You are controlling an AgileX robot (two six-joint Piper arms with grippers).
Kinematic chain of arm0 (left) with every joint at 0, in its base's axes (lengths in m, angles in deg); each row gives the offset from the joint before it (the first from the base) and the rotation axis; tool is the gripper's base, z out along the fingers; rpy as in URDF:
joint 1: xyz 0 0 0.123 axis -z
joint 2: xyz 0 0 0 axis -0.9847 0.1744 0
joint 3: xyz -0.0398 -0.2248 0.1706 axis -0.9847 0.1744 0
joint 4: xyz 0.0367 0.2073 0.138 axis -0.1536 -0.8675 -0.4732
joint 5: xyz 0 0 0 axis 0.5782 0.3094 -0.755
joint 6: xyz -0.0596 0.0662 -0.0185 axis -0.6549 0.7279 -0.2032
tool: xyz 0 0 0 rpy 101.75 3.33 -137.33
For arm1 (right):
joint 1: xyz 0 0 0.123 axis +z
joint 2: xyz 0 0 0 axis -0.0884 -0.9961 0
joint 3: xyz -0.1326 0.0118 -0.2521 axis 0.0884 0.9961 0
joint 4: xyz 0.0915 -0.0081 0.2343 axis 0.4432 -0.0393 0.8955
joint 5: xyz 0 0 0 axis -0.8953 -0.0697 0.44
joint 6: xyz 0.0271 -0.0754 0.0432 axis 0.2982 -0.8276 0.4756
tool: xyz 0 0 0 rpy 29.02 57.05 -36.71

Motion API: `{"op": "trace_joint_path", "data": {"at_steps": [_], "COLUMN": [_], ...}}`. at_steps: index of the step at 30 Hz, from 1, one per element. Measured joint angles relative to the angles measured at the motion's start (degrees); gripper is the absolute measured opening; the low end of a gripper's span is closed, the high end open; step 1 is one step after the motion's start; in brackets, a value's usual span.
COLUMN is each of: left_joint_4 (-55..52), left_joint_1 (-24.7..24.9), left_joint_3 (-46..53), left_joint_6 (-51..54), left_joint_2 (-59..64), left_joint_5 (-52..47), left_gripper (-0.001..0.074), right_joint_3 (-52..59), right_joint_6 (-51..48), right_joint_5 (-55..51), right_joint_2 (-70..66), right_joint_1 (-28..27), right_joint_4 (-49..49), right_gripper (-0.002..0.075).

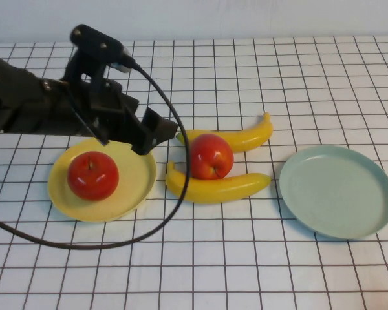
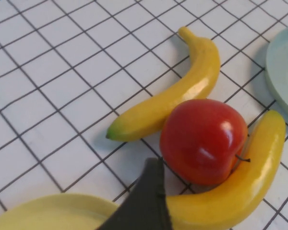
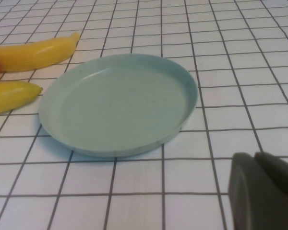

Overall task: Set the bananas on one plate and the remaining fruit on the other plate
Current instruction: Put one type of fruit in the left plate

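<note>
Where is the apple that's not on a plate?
In the high view, that apple sits mid-table between the two bananas, right of the yellow plate and the open left gripper.

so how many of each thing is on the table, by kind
apples: 2, one on the yellow plate, one between the bananas
bananas: 2, far and near
plates: 2, yellow plate, blue-green plate
grippers: left gripper open above the yellow plate; right gripper shut beside the blue-green plate
total: 6 things

White tabletop (image 1: 258,271) with black grid lines, plain pale wall (image 1: 246,16) along far edge. Black cable (image 1: 174,129) loops over the tabletop.
</note>
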Motion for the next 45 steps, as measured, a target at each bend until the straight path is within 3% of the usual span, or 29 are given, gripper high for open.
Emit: {"op": "trace_joint_path", "data": {"at_steps": [9,22,45], "left_joint_4": [7.48,21.18,24.14], "left_joint_1": [5.65,5.92,5.92], "left_joint_3": [0.00,-0.02,-10.51], "left_joint_6": [6.19,33.91,40.16], "left_joint_2": [7.51,12.01,25.47], "left_joint_5": [5.82,3.29,2.18], "left_gripper": [0.0668,0.0668,0.0668], "right_joint_3": [0.00,0.00,0.00], "right_joint_6": [0.00,0.00,0.00], "right_joint_5": [0.00,0.00,0.00], "right_joint_2": [0.00,0.00,0.00], "right_joint_1": [0.00,0.00,0.00], "right_joint_4": [0.00,0.00,0.00], "right_gripper": [-0.0017,-0.0017,-0.0017]}}
